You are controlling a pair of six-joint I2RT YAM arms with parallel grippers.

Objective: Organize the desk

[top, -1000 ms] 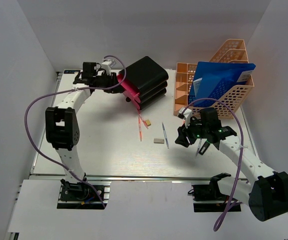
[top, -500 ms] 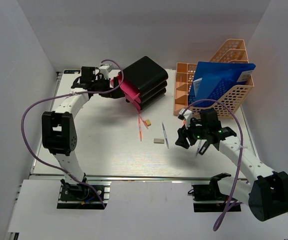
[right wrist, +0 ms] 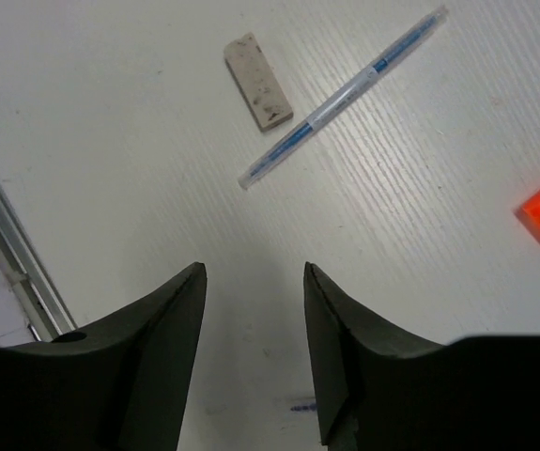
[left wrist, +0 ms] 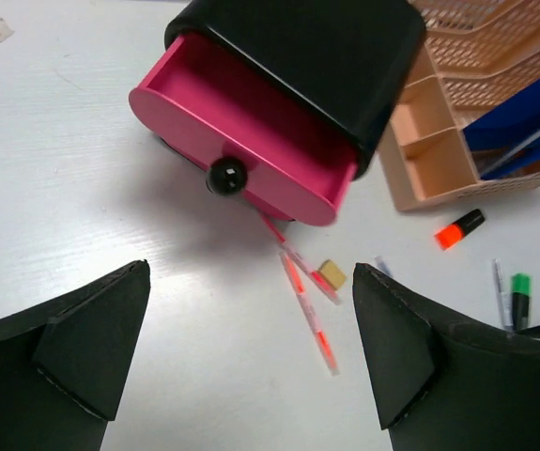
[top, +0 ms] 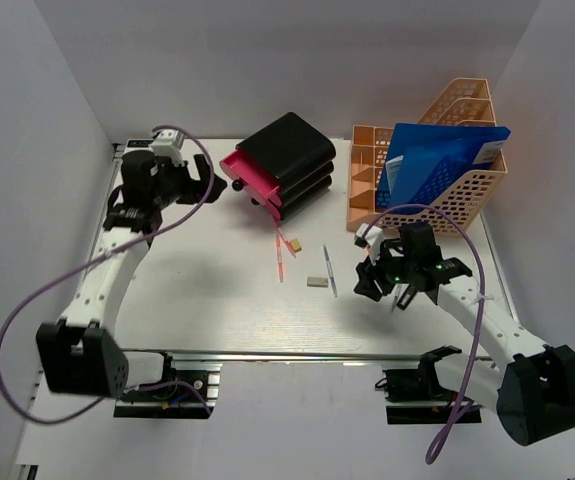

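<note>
One desk [top: 217,300], long axis left-right

Pink drawer [left wrist: 251,141] open, fingers [left wrist: 86,349] spread apart

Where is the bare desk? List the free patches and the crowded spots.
Free: the desk left of the red pens, in front of the pink drawer; also the front strip along the rail. Crowded: the blue pen and erasers at centre, beside the right gripper; the mesh rack fills the back right.
</note>
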